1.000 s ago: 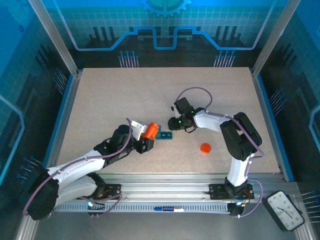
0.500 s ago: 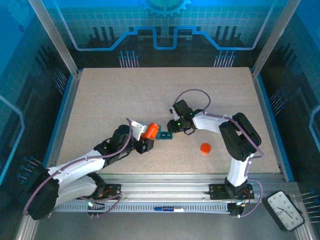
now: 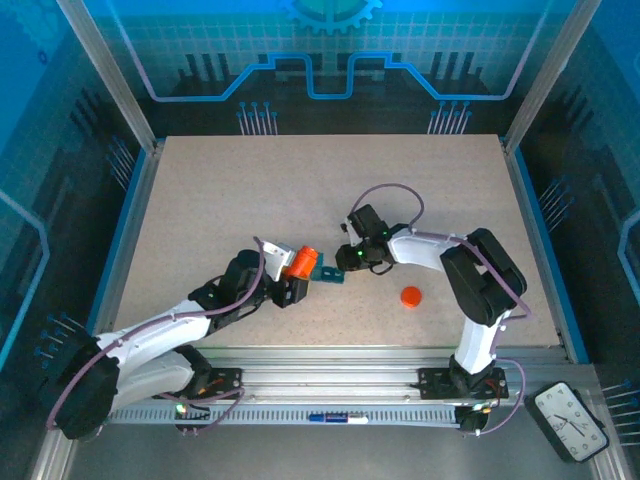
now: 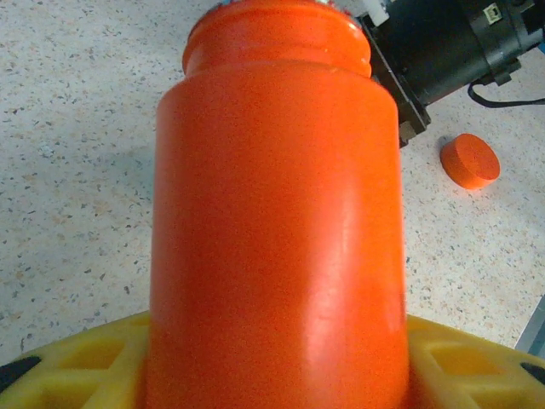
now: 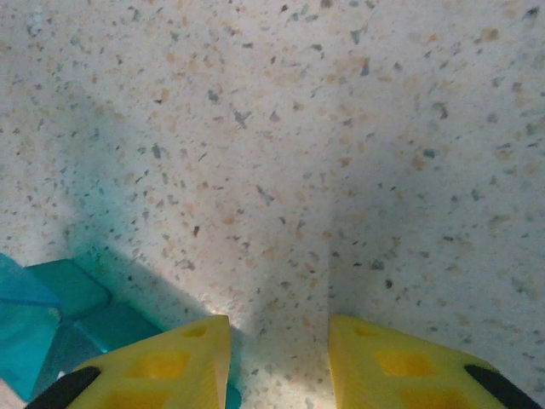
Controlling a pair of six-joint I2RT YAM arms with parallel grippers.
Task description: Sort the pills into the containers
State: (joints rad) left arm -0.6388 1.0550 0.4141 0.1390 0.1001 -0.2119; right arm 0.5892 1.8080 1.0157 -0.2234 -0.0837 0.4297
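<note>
My left gripper [image 3: 294,274] is shut on the orange pill bottle [image 3: 301,261], held tilted with its open mouth toward the dark-teal pill box [image 3: 329,272]. In the left wrist view the bottle [image 4: 272,221] rises between my yellow fingers [image 4: 72,362], and its contents are hidden. My right gripper [image 3: 346,262] hangs low at the pill box's right end. It is open, with bare table between its fingertips [image 5: 279,362]. In the right wrist view the teal box [image 5: 51,311] sits beside the left finger [image 5: 162,366]; I cannot tell whether they touch.
The bottle's orange cap [image 3: 411,296] lies loose on the speckled table [image 3: 250,190], right of the pill box and near the right arm; the cap [image 4: 470,160] also shows past the bottle. Raised blue rails [image 3: 128,230] border the table.
My right gripper has moved down and toward the near edge, closing in on the pill box's right end. The left arm and bottle have stayed still.
</note>
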